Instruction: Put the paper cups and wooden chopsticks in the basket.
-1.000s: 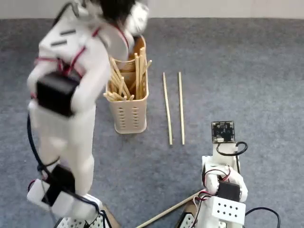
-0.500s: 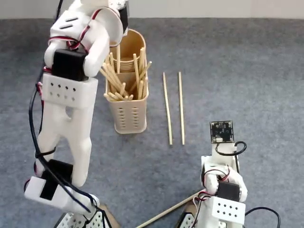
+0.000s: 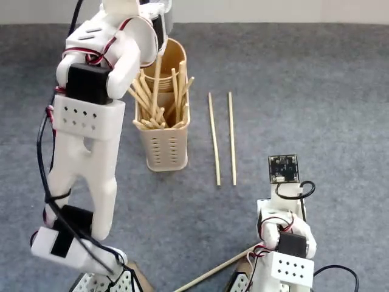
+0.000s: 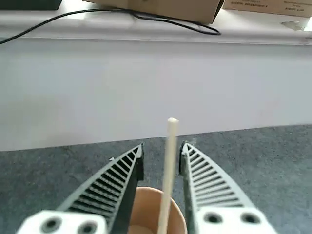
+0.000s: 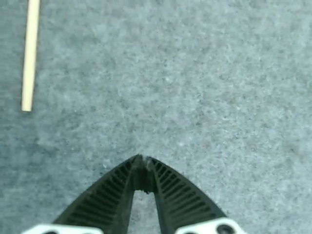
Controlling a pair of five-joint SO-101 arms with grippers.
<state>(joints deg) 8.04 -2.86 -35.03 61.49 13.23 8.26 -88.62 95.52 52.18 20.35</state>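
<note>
The left hand (image 4: 162, 146) is spread about an upright chopstick (image 4: 168, 170), the cup (image 4: 146, 209) below cut off; the right hand (image 5: 141, 163) is pressed together.

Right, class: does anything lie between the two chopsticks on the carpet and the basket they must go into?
Nothing visible does. Only bare carpet lies between the two chopsticks and the basket. The basket holds a cup and many other chopsticks, and the left hand hangs over its far end.

We were in a robotics lab, it seemed: servo arms (image 3: 85, 121) with bare wiring, a grey-carpeted table (image 3: 322, 79), a black cable (image 4: 195, 28) and cardboard boxes (image 4: 161, 6) above the white wall (image 4: 146, 83).
</note>
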